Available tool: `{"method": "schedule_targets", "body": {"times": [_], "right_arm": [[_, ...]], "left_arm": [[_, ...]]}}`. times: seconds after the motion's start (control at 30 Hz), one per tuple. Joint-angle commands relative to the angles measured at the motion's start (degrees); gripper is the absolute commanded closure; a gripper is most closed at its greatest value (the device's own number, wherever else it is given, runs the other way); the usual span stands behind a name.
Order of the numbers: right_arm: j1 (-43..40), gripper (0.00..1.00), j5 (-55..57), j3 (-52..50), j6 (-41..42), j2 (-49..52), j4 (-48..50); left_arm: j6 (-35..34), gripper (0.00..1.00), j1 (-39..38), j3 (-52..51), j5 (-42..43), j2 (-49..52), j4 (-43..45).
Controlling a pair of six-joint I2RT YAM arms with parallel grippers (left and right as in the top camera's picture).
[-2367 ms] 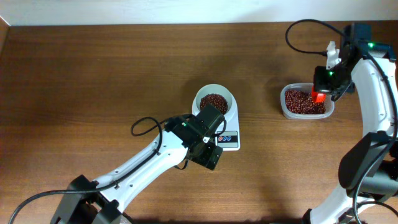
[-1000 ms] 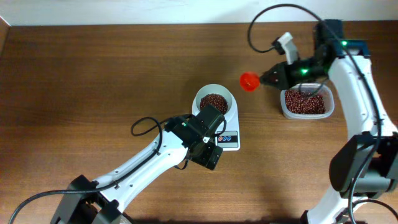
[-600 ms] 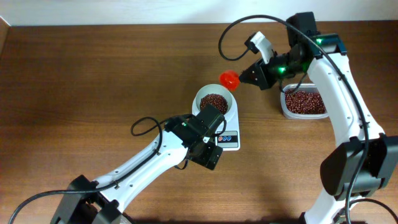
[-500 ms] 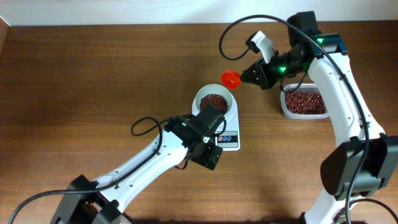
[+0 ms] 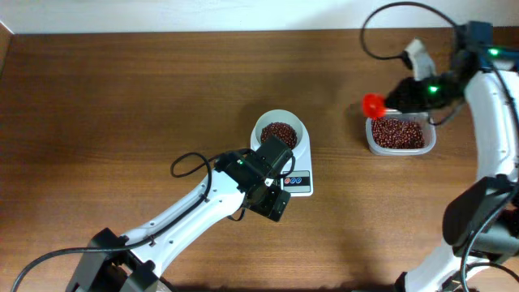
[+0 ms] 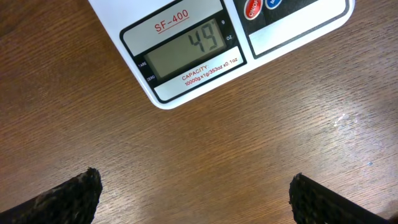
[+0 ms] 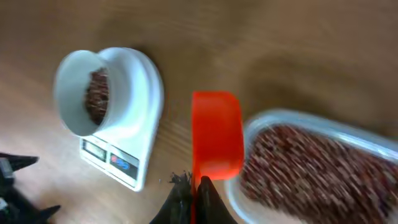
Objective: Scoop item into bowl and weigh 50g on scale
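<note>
The white bowl holds dark reddish-brown beans and stands on the white scale. The left wrist view shows the scale with its display reading 49. My left gripper is open and empty, just in front of the scale. My right gripper is shut on the handle of a red scoop, held over the left edge of the clear tub of beans. The scoop shows at the tub's upper left corner. The bowl also shows in the right wrist view.
The brown wooden table spreads to the left. A pale wall runs along the table's far edge. Black cables loop near both arms.
My right arm has carried the red scoop from the tub toward the bowl and then back right to the tub's left edge. The left arm has not moved.
</note>
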Motion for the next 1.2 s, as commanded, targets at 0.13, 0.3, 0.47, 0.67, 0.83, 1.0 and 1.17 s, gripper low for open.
{"method": "schedule_targets", "body": {"times": [0.13,0.3,0.47,0.67,0.83,1.0,1.17], "right_arm": [[-5.7,0.96,16.7,0.2,9.5,0.2,-1.8],[-5.7,0.96,16.4,-4.1,11.9,0.2,1.0],[-3.5,0.96,15.6,-7.3,12.9,0.2,4.4],[-0.9,0.96,15.5,-9.7,15.0,0.2,7.8],[-0.1,0.96,15.6,-11.6,15.8,0.2,11.0],[-0.8,0.96,15.6,-11.5,15.8,0.2,10.9],[-2.9,0.96,15.8,-8.2,15.6,0.2,8.6]], "left_arm": [[0.1,0.01,-0.2,-0.4,-0.5,-0.6,0.0],[0.1,0.01,-0.2,-0.4,-0.5,-0.6,0.0],[0.1,0.01,-0.2,-0.4,-0.5,-0.6,0.0],[0.1,0.01,-0.2,-0.4,-0.5,-0.6,0.0],[0.1,0.01,-0.2,-0.4,-0.5,-0.6,0.0],[0.1,0.01,-0.2,-0.4,-0.5,-0.6,0.0],[0.1,0.01,-0.2,-0.4,-0.5,-0.6,0.0]]}}
